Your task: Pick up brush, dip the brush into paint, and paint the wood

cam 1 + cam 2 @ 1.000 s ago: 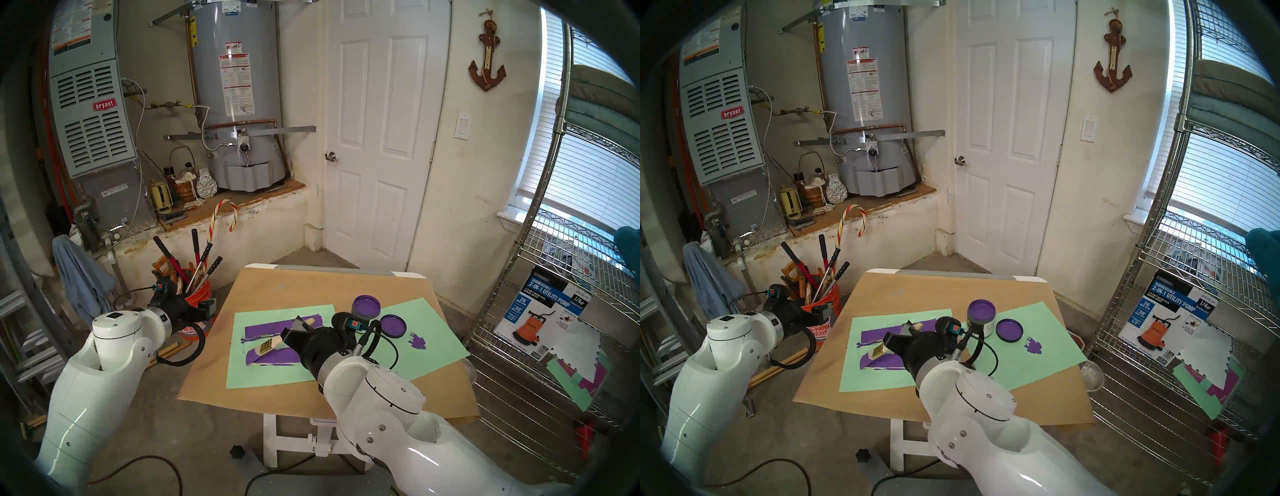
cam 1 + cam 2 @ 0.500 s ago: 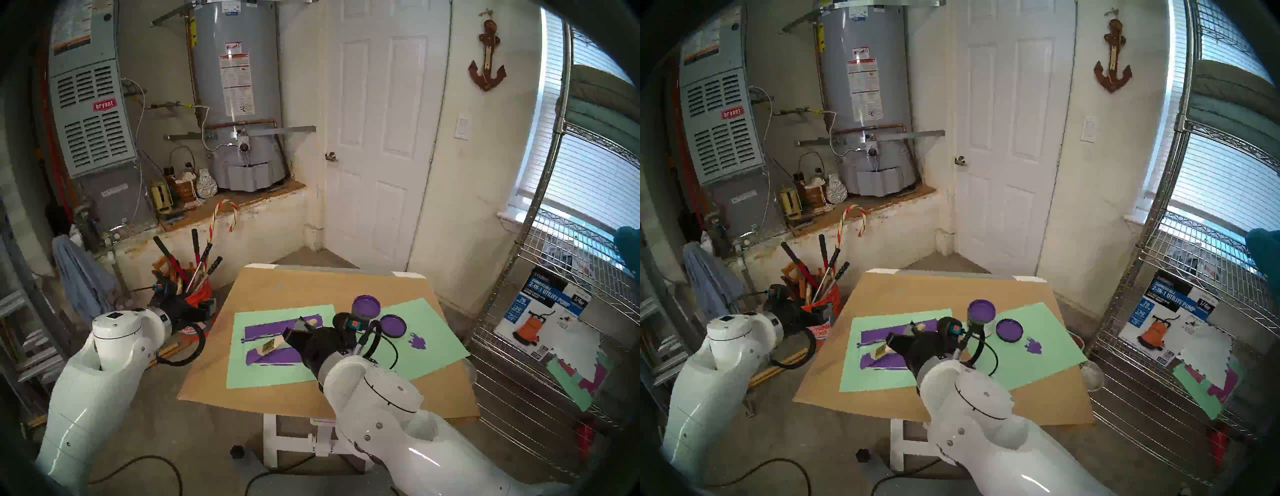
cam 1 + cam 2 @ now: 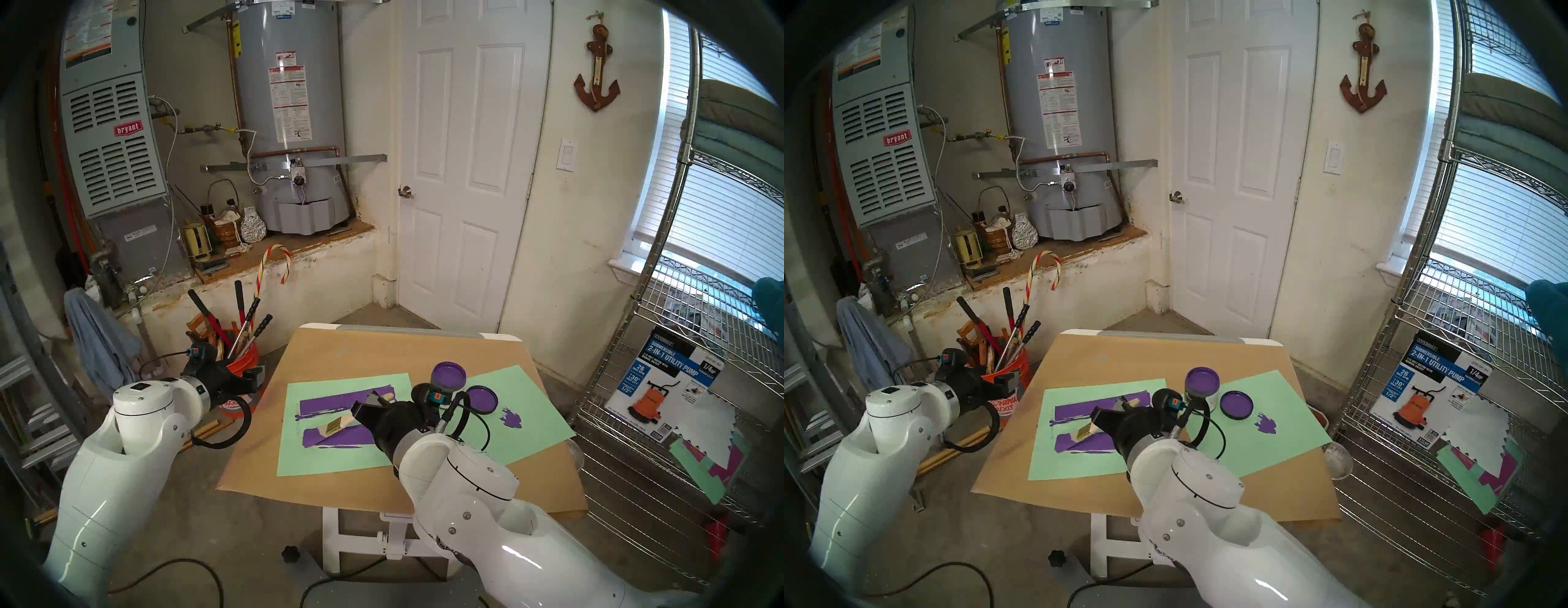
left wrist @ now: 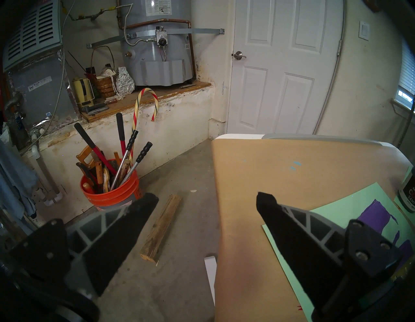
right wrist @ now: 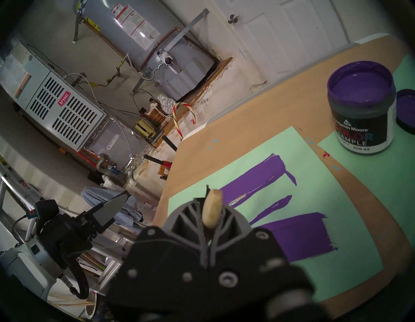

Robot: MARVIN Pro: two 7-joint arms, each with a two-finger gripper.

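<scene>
Purple-striped green paper lying under our gold-ferruled paintbrush, right gripper pinching its pale handle, left gripper hanging spread beside the table.

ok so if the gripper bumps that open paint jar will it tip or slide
Probably slides rather than tips: the paint jar looks squat and wide-based. It stands on smooth green paper, so the sheet may shift with it. Its lid is off and the purple paint sits high, so a hard knock could slop some out.

Brush shifted slightly right w/ right claw, seemingly.
</scene>
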